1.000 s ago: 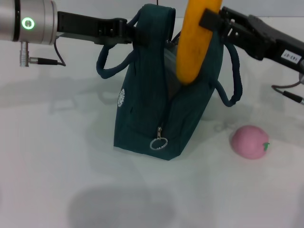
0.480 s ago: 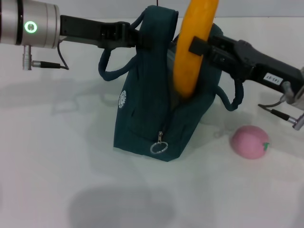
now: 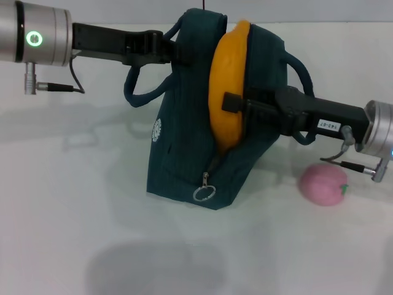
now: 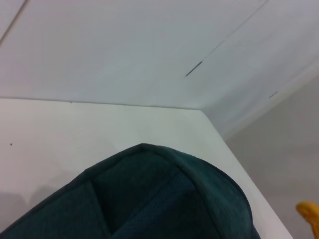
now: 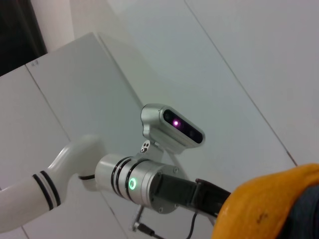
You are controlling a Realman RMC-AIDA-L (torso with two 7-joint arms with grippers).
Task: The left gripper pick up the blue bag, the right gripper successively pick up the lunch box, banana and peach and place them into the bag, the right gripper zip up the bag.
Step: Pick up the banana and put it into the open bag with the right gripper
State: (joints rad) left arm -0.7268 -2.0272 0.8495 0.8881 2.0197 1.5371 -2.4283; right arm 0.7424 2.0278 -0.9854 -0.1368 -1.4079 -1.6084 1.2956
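The dark teal-blue bag [image 3: 184,153] stands upright at the table's centre, its mouth held apart at the top. My left gripper [image 3: 175,50] reaches in from the left and is shut on the bag's top edge by one handle. The yellow-orange banana [image 3: 226,92] stands nearly upright, its lower end down inside the bag's mouth. My right gripper [image 3: 236,106] comes in from the right and is shut on the banana's middle. The pink peach [image 3: 323,183] lies on the table to the right of the bag. The bag [image 4: 149,199] and the banana's tip [image 4: 309,211] show in the left wrist view. The lunch box is hidden.
The silver ring zipper pull [image 3: 204,193] hangs low on the bag's near end. A loose handle [image 3: 302,70] loops out at the bag's right side behind my right arm. White table surface surrounds the bag. The right wrist view shows the banana [image 5: 269,204] and my left arm with its wrist camera [image 5: 172,127].
My right gripper has come down with the banana, lowering it from high above the bag into the open mouth. The bag, the left gripper and the peach have stayed where they were.
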